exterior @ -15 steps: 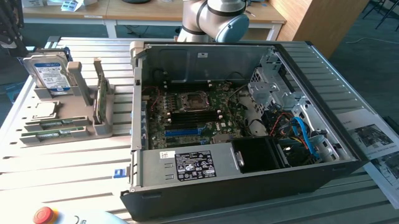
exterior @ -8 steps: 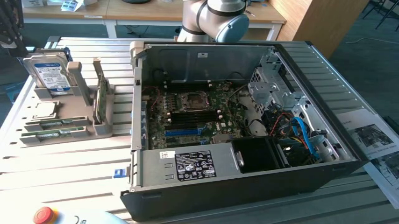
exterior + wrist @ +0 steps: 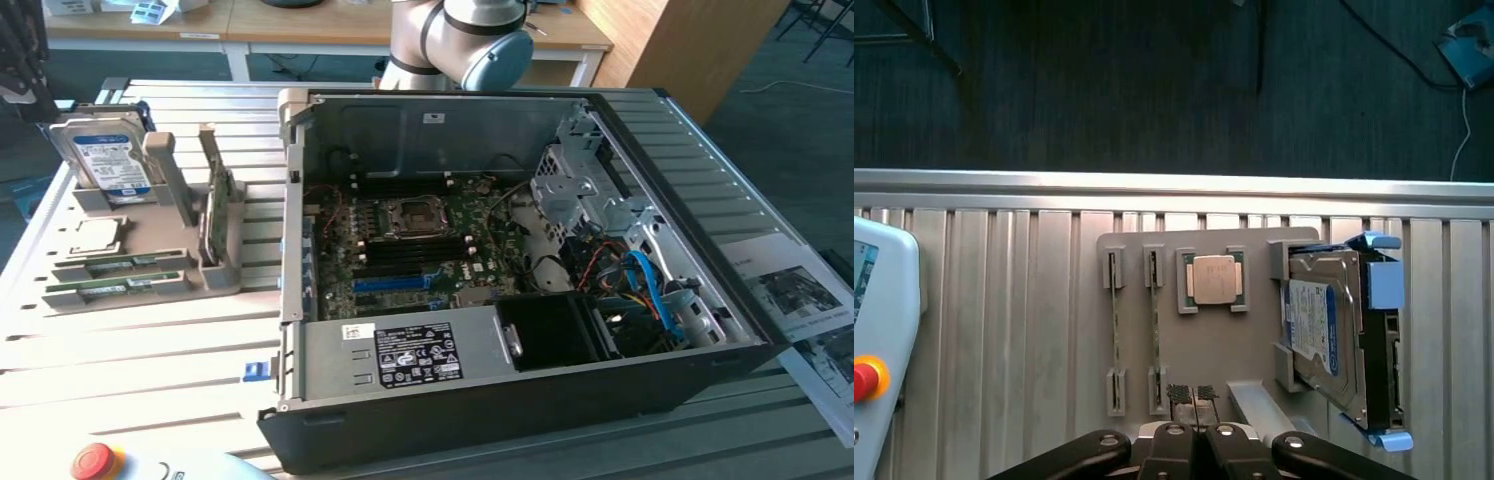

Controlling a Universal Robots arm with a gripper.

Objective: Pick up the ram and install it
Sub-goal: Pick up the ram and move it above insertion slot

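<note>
Grey tray (image 3: 1204, 350) below closed end effector (image 3: 1194, 393), ram (image 3: 1156, 330) just beside

Remote session, hardware note. The arm (image 3: 427, 42) is smooth silver-grey tubing, and I can see a bulbous joint housing closed by a rounded, pale blue-grey cap (image 3: 494, 55). On the wrist view, the gripper (image 3: 1193, 396) is built from glossy black links (image 3: 1069, 452) on either side of a lighter grey knuckle block (image 3: 1154, 431). I count four round, bright-rimmed metal pins (image 3: 1174, 431) across it. I read them as pivot pins, though they may be screw heads. The pads (image 3: 1179, 392) are small, dark and square-ended, with a fine cross-hatched grip texture on their faces.
</note>
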